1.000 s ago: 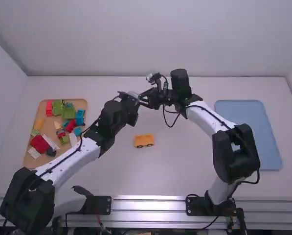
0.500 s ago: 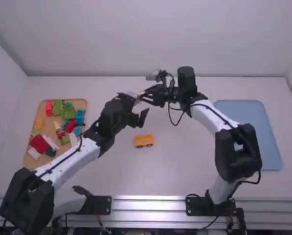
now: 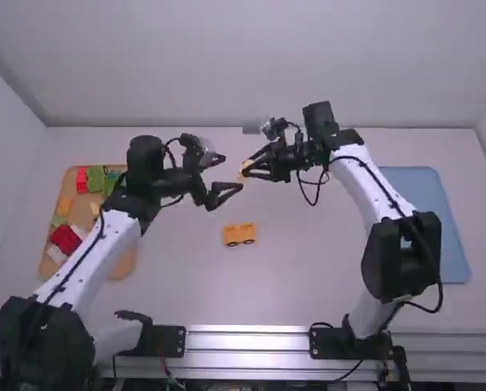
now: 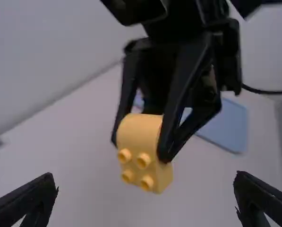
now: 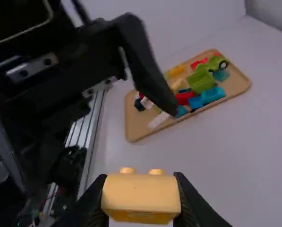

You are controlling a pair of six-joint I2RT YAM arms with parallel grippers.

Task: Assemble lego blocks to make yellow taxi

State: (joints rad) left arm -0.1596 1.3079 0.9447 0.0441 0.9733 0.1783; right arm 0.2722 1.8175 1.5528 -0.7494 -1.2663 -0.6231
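High view, R gripper [image 3: 248, 169] pinches a yellow block [image 3: 243, 172] above the white table [image 3: 308, 285], near L gripper [image 3: 231, 173], empty w/ fingers spread wide. Yellow wheeled base [image 3: 240, 232] sits upright on the table, apart from both. L wrist view catches four studs on the block, gripped btwn R gripper's fingers. Wood tray [image 3: 123, 267] of mixed-color blocks [image 3: 66, 239] lies at L, partly hidden by L arm [image 3: 92, 252]; blue tray [image 3: 442, 220] at R, partly behind R arm [image 3: 373, 191].
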